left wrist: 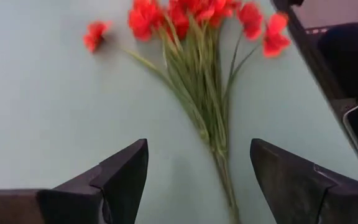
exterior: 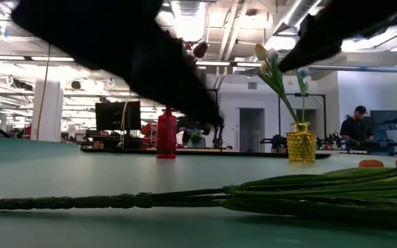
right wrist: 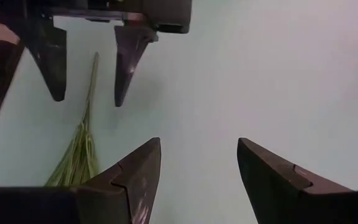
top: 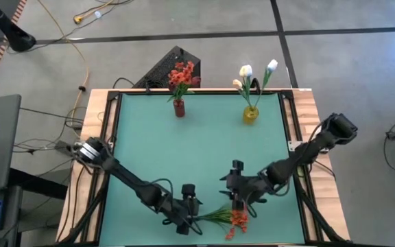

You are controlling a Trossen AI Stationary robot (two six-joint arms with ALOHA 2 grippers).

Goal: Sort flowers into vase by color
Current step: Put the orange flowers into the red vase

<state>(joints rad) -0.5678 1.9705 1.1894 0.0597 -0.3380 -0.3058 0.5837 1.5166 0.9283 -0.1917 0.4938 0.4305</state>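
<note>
A bunch of red-orange flowers (top: 230, 218) lies flat on the green table near its near edge, thin green stems (left wrist: 219, 146) pointing toward my left gripper. My left gripper (left wrist: 197, 171) is open, with one finger on each side of the stem end and touching nothing. In the right wrist view the same left gripper (right wrist: 86, 68) straddles the stem (right wrist: 94, 74). My right gripper (right wrist: 197, 171) is open and hovers just beyond the bunch, toward the table's middle (top: 230, 189). In the low view the stems (exterior: 267, 196) lie along the tabletop.
A red vase (top: 178, 108) holding red-orange blooms and a yellow vase (top: 250, 114) holding white tulips stand near the far edge. They show in the low view as the red vase (exterior: 166, 134) and the yellow vase (exterior: 301, 143). One red bloom (left wrist: 95, 34) of the bunch lies off to the side. Bare green table (top: 184, 154) spreads between.
</note>
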